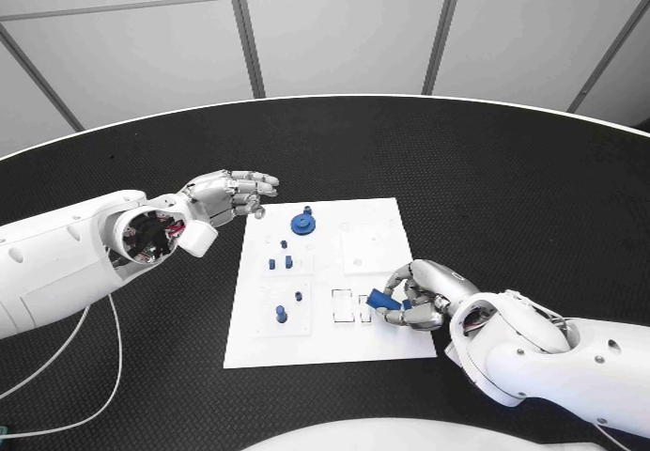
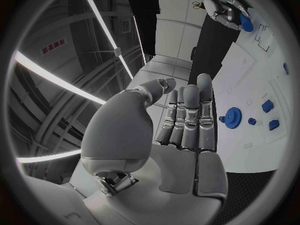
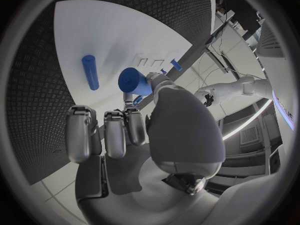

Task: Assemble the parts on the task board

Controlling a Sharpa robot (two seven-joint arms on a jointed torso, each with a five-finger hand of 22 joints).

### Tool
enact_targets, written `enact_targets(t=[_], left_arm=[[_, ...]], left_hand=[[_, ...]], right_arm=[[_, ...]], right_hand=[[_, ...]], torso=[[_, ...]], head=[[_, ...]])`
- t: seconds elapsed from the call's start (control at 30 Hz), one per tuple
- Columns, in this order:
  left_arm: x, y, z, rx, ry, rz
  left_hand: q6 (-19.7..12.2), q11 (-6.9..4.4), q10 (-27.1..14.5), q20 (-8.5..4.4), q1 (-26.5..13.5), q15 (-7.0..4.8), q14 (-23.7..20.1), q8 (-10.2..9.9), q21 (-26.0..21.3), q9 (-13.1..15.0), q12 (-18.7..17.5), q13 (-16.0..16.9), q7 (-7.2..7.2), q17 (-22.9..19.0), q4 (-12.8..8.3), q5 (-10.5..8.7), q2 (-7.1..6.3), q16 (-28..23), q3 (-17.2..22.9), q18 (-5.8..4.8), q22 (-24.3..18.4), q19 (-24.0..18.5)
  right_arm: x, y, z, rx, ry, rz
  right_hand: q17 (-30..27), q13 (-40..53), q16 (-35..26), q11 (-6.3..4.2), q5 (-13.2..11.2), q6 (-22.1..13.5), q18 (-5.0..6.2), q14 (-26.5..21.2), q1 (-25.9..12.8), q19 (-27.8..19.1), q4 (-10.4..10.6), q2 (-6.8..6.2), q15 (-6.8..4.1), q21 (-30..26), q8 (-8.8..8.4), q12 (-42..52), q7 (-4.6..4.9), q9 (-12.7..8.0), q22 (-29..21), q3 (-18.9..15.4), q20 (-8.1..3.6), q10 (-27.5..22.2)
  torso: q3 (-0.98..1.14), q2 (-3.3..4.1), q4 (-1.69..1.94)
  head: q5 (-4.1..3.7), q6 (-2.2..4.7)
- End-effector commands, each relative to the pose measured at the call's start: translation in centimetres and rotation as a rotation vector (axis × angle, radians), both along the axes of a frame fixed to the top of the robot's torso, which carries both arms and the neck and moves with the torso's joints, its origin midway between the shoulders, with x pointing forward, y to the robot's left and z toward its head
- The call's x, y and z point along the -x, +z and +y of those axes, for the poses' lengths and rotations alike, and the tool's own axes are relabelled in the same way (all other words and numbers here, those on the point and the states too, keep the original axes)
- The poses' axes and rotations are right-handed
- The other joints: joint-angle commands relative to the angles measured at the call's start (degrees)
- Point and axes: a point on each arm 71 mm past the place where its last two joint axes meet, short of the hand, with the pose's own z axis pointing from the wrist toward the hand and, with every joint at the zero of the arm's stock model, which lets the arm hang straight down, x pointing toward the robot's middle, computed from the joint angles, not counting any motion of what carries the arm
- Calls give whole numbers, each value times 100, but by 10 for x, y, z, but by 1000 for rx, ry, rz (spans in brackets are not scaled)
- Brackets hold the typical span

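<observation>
Board: the white board (image 1: 373, 221) lies mid-table, long side running away from the robot, and the job looks only partly done.
Done so far: a blue gear (image 1: 303, 223) sits at the far end of the board, apparently seated on its post, and small blue pegs (image 1: 285, 262) stand in the block just nearer. Another small peg (image 1: 281, 313) stands in the near-left block.
Left to do: the rectangular slots (image 1: 346, 307) near the right hand look unfilled, and the square panel at far right is bare. In the right wrist view a blue rod (image 3: 90, 72) lies loose on the board, not yet placed, so I judge that several pieces remain.
Right hand: the right hand (image 1: 417, 296) is well above the board's near right edge, fingers curled round a blue part (image 1: 378, 300). The right wrist view shows that part (image 3: 134, 80) as a round blue piece pinched at the fingertips, well above the board. It is still well above the slots, so I read this as an insertion in hand.
Left hand: the left hand (image 1: 233, 193) hovers off the board's far left corner, near the gear but not touching it. Its fingers (image 2: 190, 114) lie straight and side by side, palm bare, holding nothing.
</observation>
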Motion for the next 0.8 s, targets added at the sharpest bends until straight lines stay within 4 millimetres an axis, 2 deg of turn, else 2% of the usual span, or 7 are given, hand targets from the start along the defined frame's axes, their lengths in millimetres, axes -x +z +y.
enact_targets(t=[0.03,0.2,0.4,0.57,0.8], left_arm=[[0,0,-1,1,-1,0],[0,0,-3,2,-6,0],[0,0,-4,3,-10,0],[-1,0,-4,3,-10,0],[0,0,-5,3,-11,0]], left_hand=[[35,21,12,10,-7,-13,-41,-40,-38,6,-21,-8,-4,-6,1,-5,38,-35,-19,56,-7,-46],[33,22,10,10,-8,-12,-42,-43,-40,6,-23,-9,-3,-7,3,-4,38,-35,-22,56,-9,-45],[29,24,6,11,-9,-11,-43,-47,-44,5,-25,-11,-1,-9,5,-2,39,-34,-26,55,-12,-45],[29,24,6,11,-9,-11,-43,-47,-44,5,-25,-11,-1,-9,5,-2,39,-34,-26,55,-12,-45],[29,24,6,11,-9,-11,-43,-47,-44,5,-25,-11,-1,-9,5,-2,39,-34,-26,55,-12,-45]], right_arm=[[1,1,3,-14,4,-2],[-1,0,12,-34,13,6],[-6,-4,25,-46,35,16],[-10,-8,32,-36,52,28],[-16,-15,37,-11,63,49]], right_hand=[[1279,780,25,-49,13,317,-77,555,-113,515,0,-9,-61,47,111,45,-261,141,1375,72,-44,175],[1280,804,26,-61,-68,347,-79,555,-373,517,4,-26,-73,60,123,54,-274,177,1379,133,-59,198],[1337,873,48,-106,-156,457,-94,567,-717,532,6,33,-109,138,197,107,-330,253,1401,224,-87,252],[1343,878,51,-127,-202,494,-97,568,-828,535,3,39,-126,155,223,107,-352,282,1406,262,-103,264],[1384,887,67,-153,-465,559,-108,576,-1138,543,7,36,-149,209,274,101,-381,344,1420,279,-127,287]], torso=[[4,6,-1],[7,6,-3],[-3,13,24],[-2,14,9],[5,11,0]], head=[[20,8],[21,14],[-2,29],[22,30],[38,30]])
